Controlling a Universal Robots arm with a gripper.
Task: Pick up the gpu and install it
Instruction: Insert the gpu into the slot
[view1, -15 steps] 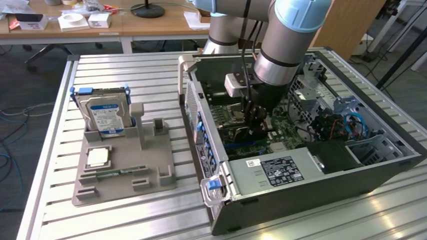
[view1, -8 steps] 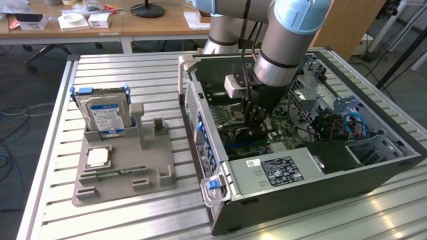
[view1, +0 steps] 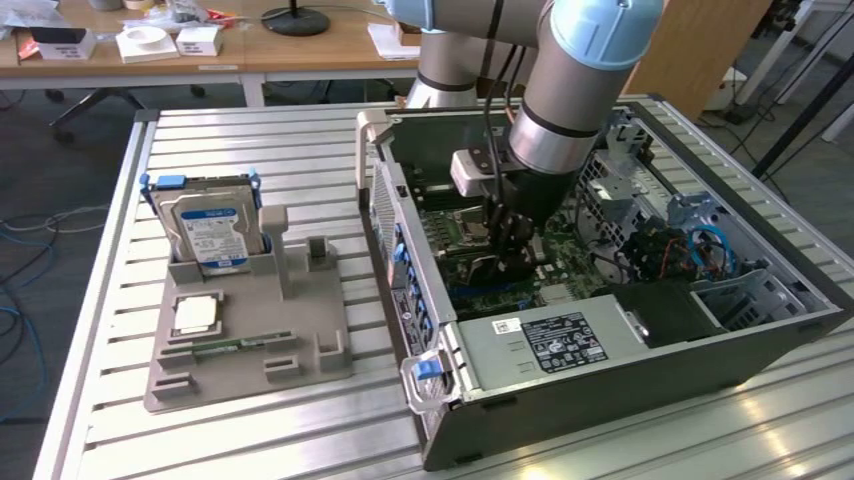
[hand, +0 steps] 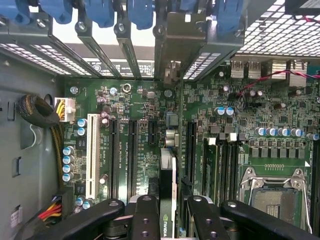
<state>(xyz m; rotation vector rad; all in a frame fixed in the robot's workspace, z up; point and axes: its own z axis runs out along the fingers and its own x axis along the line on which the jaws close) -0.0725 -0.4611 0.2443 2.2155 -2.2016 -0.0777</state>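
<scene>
Clamping the graphics card (hand: 168, 172) edge-on between its black fingers (hand: 145, 217), the claw (hand: 172, 214) hangs inside the open computer case (view1: 667, 390) – card just beneath it, over the green motherboard's (hand: 135, 100) long slots (hand: 132, 155) – processor socket (hand: 272, 192) beside, hard drive (view1: 214, 225) well beyond, upright in a grey holder (view1: 247, 350).

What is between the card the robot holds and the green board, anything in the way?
Nothing that I can see. The gripper holds the graphics card on edge right over the green board and its long slots, with no cable crossing there. The card hides the spot straight under it.
</scene>
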